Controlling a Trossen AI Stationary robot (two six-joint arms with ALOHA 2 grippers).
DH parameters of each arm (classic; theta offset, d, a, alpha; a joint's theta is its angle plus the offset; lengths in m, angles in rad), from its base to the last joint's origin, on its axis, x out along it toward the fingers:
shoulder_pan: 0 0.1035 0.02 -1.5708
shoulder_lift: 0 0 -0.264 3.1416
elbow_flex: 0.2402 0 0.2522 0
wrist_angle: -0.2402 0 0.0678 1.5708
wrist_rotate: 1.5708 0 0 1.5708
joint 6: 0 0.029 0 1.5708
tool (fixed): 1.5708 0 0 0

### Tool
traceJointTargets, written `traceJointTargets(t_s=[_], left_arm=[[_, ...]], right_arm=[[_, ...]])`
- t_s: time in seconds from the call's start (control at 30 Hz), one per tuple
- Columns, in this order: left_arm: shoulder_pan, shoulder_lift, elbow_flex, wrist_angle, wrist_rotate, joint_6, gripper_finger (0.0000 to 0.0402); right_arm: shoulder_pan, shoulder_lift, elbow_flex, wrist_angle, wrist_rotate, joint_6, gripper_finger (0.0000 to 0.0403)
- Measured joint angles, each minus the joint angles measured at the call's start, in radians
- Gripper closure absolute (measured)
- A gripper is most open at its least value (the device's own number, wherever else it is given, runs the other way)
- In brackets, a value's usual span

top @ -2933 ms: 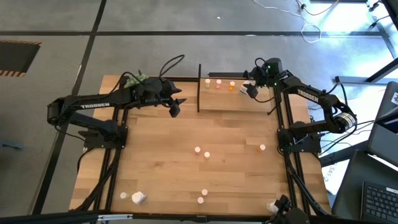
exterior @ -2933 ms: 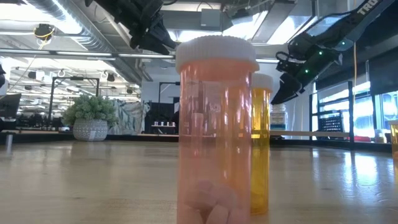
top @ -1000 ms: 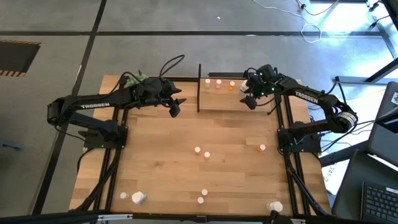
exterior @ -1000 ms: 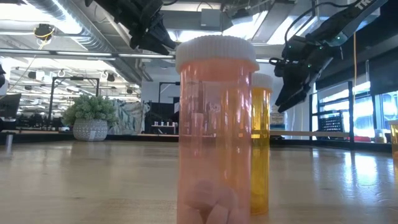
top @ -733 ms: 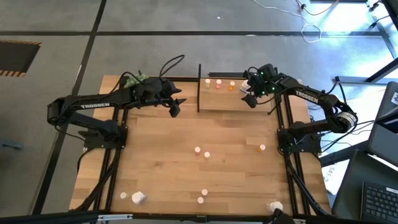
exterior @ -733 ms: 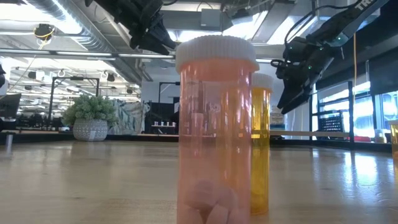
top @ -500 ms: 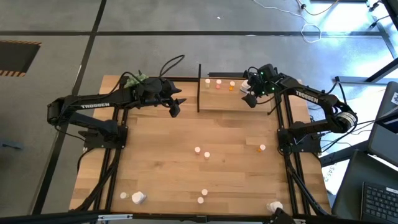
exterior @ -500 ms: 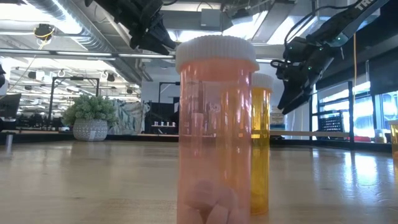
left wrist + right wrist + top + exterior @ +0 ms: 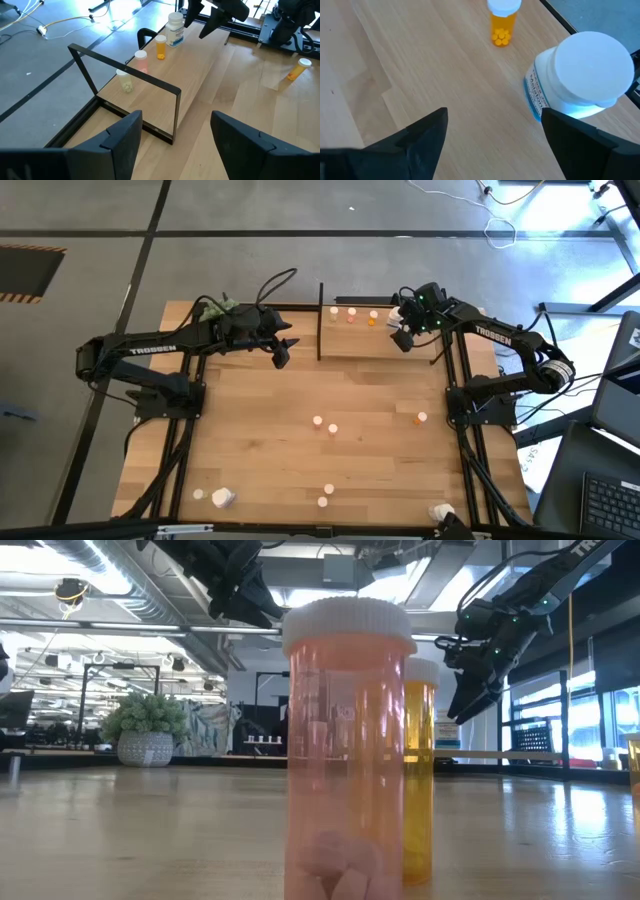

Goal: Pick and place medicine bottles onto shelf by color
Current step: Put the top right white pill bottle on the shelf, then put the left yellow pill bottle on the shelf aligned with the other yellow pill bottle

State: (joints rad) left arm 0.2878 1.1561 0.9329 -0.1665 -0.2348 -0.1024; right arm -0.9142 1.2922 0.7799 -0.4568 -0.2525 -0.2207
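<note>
Standing scattered on the wooden tabletop (image 9: 300, 450), medicine bottles (image 9: 325, 424) face an office room

Black arms (image 9: 150, 345), white "TROSSEN" lettering

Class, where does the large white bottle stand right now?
In the high view, the large white bottle stands near the middle of the shelf, beside the orange bottle, below the open right pincer.
</note>
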Motion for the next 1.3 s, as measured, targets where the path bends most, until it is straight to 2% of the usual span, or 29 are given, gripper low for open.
traceJointTargets(t_s=[0.23,0.47,0.7,0.87,1.03,1.3], left_arm=[[0.0,0.0,0.0,0.0,0.0,0.0,0.0172],[0.0,0.0,0.0,0.0,0.0,0.0,0.0172],[0.0,0.0,0.0,0.0,0.0,0.0,0.0172],[0.0,0.0,0.0,0.0,0.0,0.0,0.0172],[0.0,0.0,0.0,0.0,0.0,0.0,0.0172],[0.008,0.0,0.0,0.0,0.005,0.0,0.0172]], right_arm=[[0.012,-0.034,0.007,-0.028,-0.04,0.003,0.008],[0.052,-0.189,0.008,-0.092,0.023,-0.003,0.008],[0.159,-0.347,0.009,-0.19,-0.083,-0.152,0.008],[0.266,-0.411,0.009,-0.238,-0.189,-0.228,0.008],[0.383,-0.44,0.009,-0.238,-0.204,-0.166,0.008],[0.565,-0.442,0.01,-0.173,-0.059,0.048,0.008]])
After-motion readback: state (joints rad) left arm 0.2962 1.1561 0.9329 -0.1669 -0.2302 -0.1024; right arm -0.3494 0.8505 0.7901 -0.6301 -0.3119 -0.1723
